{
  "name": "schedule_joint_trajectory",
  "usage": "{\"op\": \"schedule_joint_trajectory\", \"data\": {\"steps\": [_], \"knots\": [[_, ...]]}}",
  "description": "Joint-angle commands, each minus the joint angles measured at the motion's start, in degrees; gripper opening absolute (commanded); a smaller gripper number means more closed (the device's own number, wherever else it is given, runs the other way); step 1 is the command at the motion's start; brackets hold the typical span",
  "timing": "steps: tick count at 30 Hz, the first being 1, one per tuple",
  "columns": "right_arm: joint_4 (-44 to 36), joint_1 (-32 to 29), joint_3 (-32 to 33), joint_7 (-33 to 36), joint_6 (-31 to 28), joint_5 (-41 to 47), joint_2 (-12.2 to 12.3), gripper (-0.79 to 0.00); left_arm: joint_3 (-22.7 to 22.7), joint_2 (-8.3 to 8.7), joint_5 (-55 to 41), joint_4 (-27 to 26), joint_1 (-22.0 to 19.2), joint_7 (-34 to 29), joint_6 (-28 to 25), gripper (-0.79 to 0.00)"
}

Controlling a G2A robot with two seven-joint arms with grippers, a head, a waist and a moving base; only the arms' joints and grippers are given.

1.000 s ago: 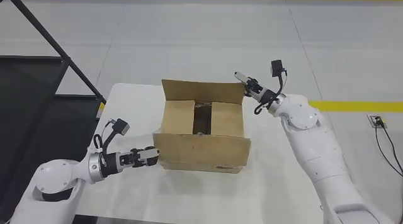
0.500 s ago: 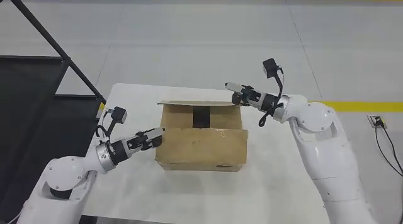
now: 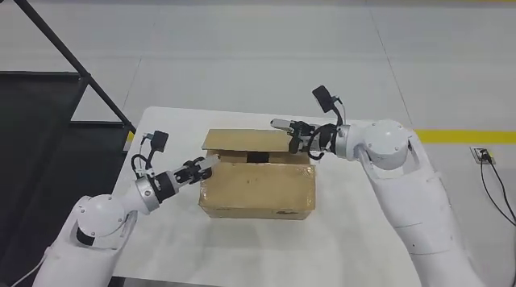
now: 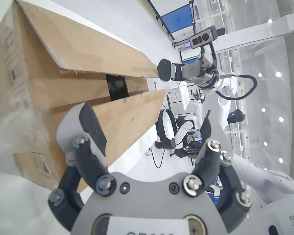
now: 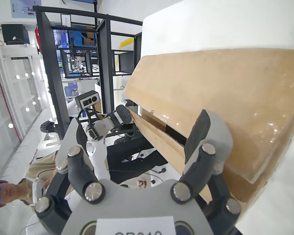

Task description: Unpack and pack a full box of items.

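Observation:
A brown cardboard box (image 3: 256,186) stands mid-table, its two long flaps folded almost shut, with a dark gap (image 3: 258,157) left between them. My left gripper (image 3: 206,166) is at the box's left end, open, one pad (image 4: 93,125) against the outside of the near flap (image 4: 127,116). My right gripper (image 3: 282,124) is over the far flap (image 5: 223,94), open, with one finger (image 5: 205,133) resting on it. In the left wrist view the box (image 4: 27,74) fills one side and the right gripper (image 4: 165,70) touches the far flap's end. The left gripper (image 5: 122,116) appears beyond the box in the right wrist view.
The white table (image 3: 161,130) has bare room on both sides of the box and in front of it. A black metal frame (image 3: 64,65) and a dark panel stand off the table's left side.
The far flap, upright a second ago, now lies folded down over the box. My right gripper came leftward over the top. My left gripper rose along the left end with the near flap.

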Motion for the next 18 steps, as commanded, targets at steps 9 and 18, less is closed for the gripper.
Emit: {"op": "schedule_joint_trajectory", "data": {"steps": [9, 18], "knots": [[10.29, 2.24, -1.47, 3.50, -2.08, 7.14, -0.38, 0.000, 1.81, -0.41, 1.78, 0.21, -1.21, 3.01, 0.60, 0.000], [14.50, 3.77, -2.02, 4.75, -5.26, 10.85, -0.41, 0.000, 4.24, -0.81, 4.24, 1.48, -3.03, 3.53, 1.43, 0.000]]}}
